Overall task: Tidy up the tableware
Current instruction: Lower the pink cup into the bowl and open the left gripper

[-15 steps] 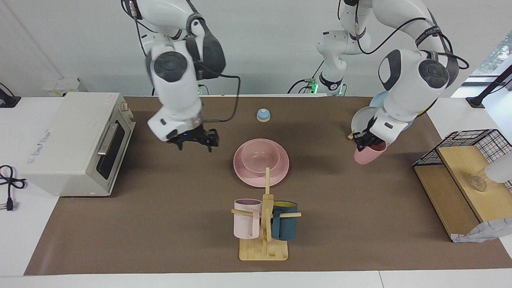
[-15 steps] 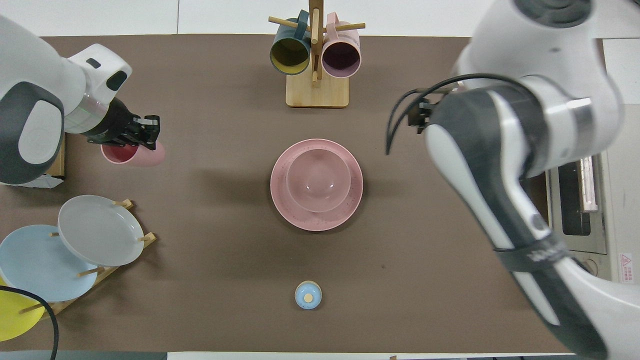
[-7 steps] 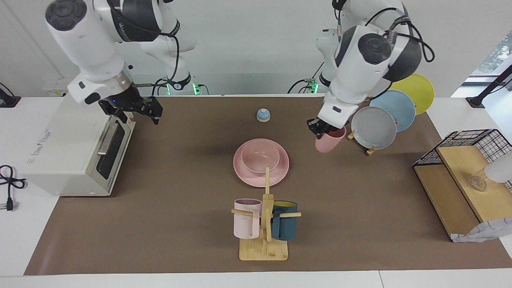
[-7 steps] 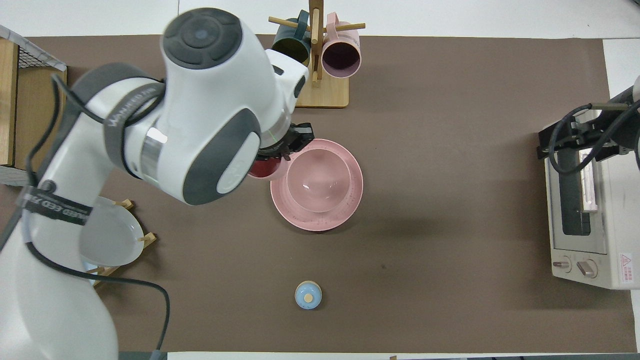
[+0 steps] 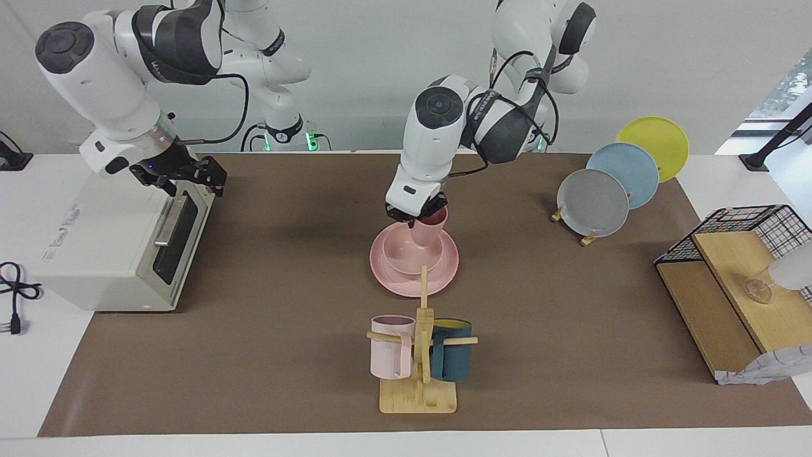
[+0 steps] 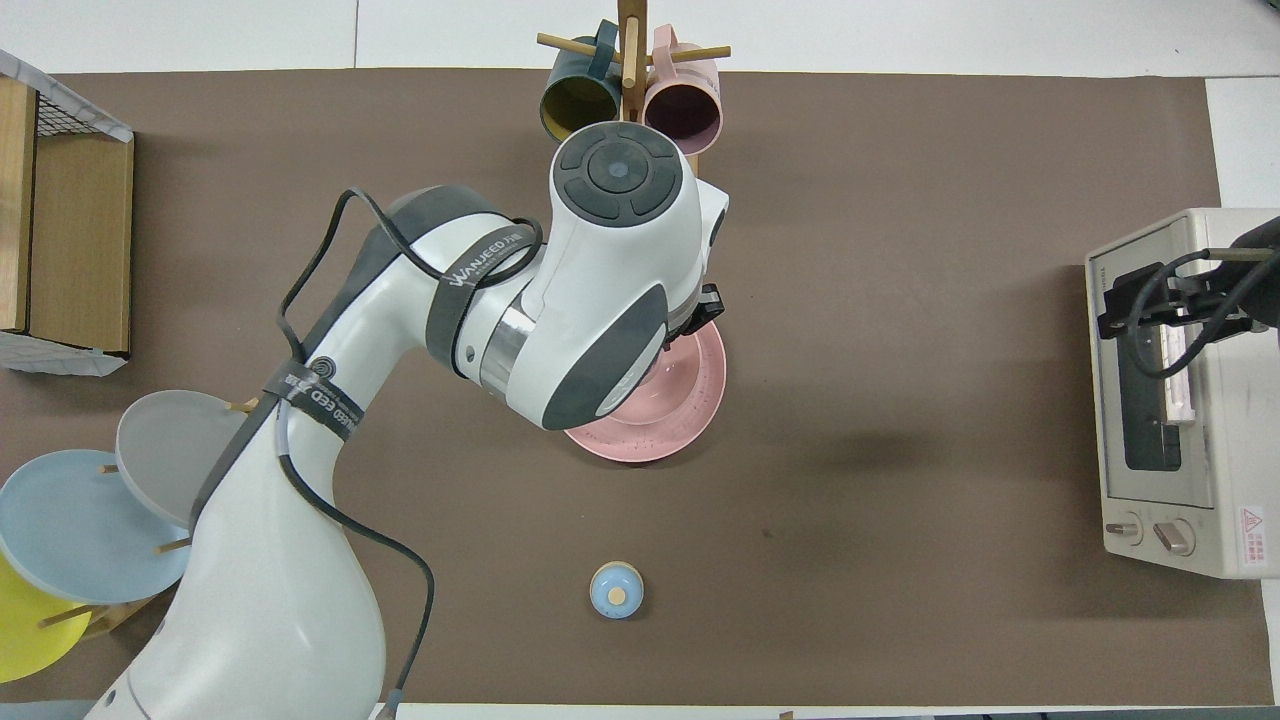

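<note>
The pink plate (image 5: 444, 274) lies mid-table with the pink bowl (image 5: 396, 259) on it. My left gripper (image 5: 417, 218) is shut on the rim of the pink cup (image 5: 431, 230) and holds it upright over the bowl, its base at the bowl's rim. I cannot tell whether the cup touches the bowl. In the overhead view the left arm hides most of the cup and part of the bowl, and only part of the plate (image 6: 695, 405) shows. My right gripper (image 5: 193, 178) is open and empty over the toaster oven (image 5: 114, 235), and also shows in the overhead view (image 6: 1150, 305).
A wooden mug rack (image 5: 419, 393) with a pale pink and a teal mug stands farther from the robots than the plate. A rack of grey, blue and yellow plates (image 5: 593, 203) and a wire basket (image 5: 748, 222) are toward the left arm's end. A blue bell (image 5: 417, 183) sits nearer to the robots.
My left gripper has carried the pink cup from beside the plate rack to over the bowl. My right gripper has moved away from the plate to over the oven.
</note>
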### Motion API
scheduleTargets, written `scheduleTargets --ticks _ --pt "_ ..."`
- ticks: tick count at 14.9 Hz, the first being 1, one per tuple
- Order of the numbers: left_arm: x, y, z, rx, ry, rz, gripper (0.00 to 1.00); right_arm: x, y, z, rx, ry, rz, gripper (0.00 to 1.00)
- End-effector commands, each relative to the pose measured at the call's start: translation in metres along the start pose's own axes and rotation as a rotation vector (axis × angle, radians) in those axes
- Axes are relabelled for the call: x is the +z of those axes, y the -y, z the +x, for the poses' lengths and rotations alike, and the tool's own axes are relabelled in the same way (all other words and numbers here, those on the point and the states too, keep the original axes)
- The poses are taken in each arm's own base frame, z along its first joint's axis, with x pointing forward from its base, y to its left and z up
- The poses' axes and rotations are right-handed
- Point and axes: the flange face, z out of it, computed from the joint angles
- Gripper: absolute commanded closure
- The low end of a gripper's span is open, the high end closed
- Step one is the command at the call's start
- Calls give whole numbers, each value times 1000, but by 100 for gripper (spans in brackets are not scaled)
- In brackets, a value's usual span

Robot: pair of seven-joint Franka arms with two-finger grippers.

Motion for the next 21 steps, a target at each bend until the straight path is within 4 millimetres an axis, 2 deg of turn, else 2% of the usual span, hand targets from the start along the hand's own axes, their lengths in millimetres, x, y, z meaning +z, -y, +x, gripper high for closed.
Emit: scheduleTargets --ticks 1,3,14,18,19,21 --pt "15 -7 0 -32 -12 -17 100 6 -2 -11 -27 -14 -4 0" --pt "27 -9 -7 -31 -4 0 100 5 -2 -11 -44 -15 -4 0" --pt "63 -2 -3 -64 -20 15 100 4 0 -13 -80 -3 -2 0" --pt "64 -1 -2 -57 -36 23 100 2 -2 -11 -76 -8 -4 0" --pt "65 -1 -2 -52 -43 26 100 0 -4 -10 -78 -11 -6 0" --pt "67 0 -1 -51 -45 29 97 -2 -23 -11 -80 -16 -5 0"
